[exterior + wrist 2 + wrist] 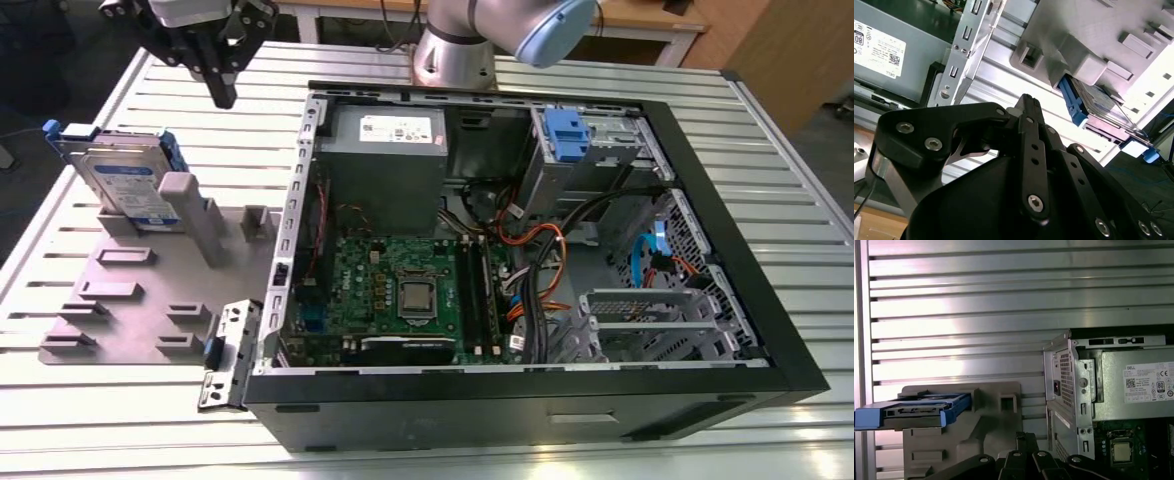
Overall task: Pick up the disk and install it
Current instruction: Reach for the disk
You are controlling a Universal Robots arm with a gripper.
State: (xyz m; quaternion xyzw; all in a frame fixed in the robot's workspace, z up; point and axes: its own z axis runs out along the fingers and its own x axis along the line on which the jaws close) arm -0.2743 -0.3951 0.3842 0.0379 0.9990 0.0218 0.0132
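Note:
The disk (127,180) is a silver hard drive with a white-and-blue label and blue carrier rails. It stands on edge in a slot of the grey fixture (127,290), at the exterior view's left. It also appears in both wrist views (1094,102) (914,410). My gripper (223,95) hangs above the table behind the fixture, between the disk and the computer case, touching neither. Its black fingers (1026,107) meet at the tips, shut with nothing between them. The gripper (1021,437) is seen from behind in the first wrist view.
The open black computer case (747,200) lies on the slatted metal table (134,420). Inside are a grey power supply (387,150) with a white sticker, a motherboard (400,290) and a blue clip (566,135) at the drive bay. A metal bracket (227,355) lies by the case's corner. The arm's base (454,50) stands behind the case.

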